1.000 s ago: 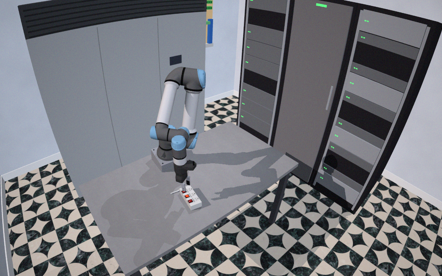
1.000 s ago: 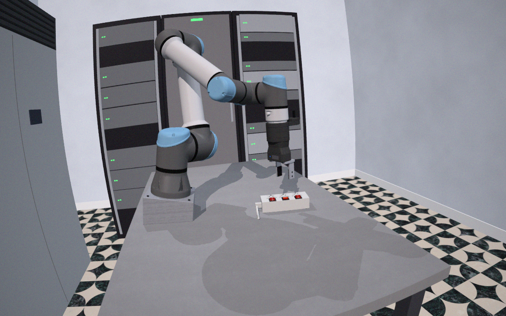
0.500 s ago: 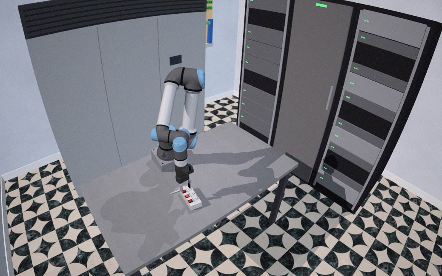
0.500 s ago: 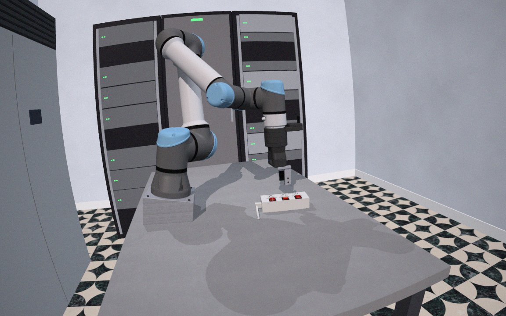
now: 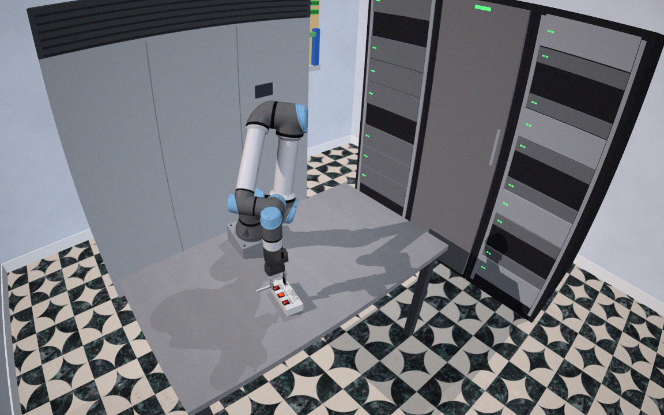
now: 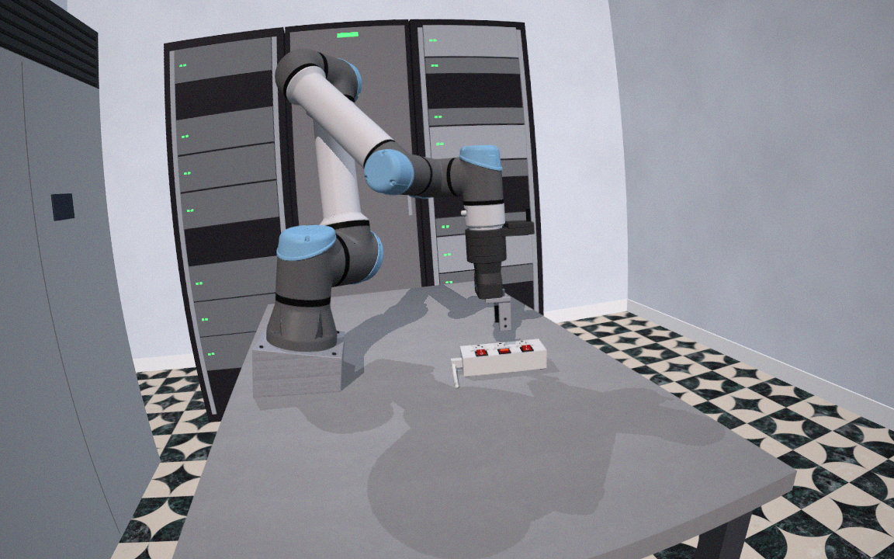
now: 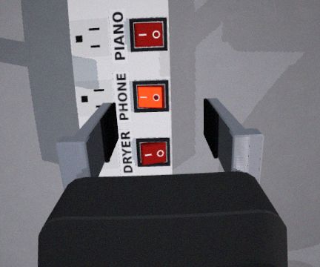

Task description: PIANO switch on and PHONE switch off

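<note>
The white power strip (image 5: 294,310) (image 6: 506,365) (image 7: 149,67) lies flat, right way up. The PIANO switch (image 5: 285,302) (image 6: 526,347) (image 7: 148,34) is dark red, unlit. The PHONE switch (image 5: 280,294) (image 6: 504,351) (image 7: 150,96) glows orange. The DRYER switch (image 5: 276,287) (image 6: 480,352) (image 7: 153,153), nearest the cable, is dark red, unlit. My gripper (image 5: 278,281) (image 6: 501,325) (image 7: 160,119) is open and empty, pointing down above the strip. In the wrist view its left finger overlaps the socket side and its right finger is beyond the switch-side edge.
The strip's short white cable (image 5: 263,289) (image 6: 455,375) sticks out at the DRYER end. The arm's base block (image 5: 244,246) (image 6: 297,372) stands on the grey table (image 5: 334,206) (image 6: 297,486). The strip lies near the table's long edge away from the base. Server racks stand beyond the table.
</note>
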You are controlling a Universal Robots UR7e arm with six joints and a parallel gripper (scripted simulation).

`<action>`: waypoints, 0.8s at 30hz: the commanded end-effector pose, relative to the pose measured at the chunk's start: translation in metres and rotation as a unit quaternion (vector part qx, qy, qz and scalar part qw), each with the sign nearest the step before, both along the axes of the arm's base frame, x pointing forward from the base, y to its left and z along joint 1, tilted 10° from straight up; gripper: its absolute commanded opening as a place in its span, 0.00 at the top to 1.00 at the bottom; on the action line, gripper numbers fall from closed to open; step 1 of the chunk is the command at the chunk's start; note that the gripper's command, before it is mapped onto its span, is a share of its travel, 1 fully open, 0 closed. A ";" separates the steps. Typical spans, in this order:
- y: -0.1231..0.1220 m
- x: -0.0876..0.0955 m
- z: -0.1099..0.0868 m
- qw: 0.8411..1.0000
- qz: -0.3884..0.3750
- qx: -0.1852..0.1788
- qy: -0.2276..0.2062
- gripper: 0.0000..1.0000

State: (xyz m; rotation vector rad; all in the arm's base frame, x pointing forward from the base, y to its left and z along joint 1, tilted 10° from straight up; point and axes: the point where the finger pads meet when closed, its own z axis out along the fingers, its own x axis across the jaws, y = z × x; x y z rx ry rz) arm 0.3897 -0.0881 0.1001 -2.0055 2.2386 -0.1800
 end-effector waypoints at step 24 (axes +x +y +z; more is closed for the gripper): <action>0.000 0.000 0.000 1.000 -0.003 0.000 -0.001 1.00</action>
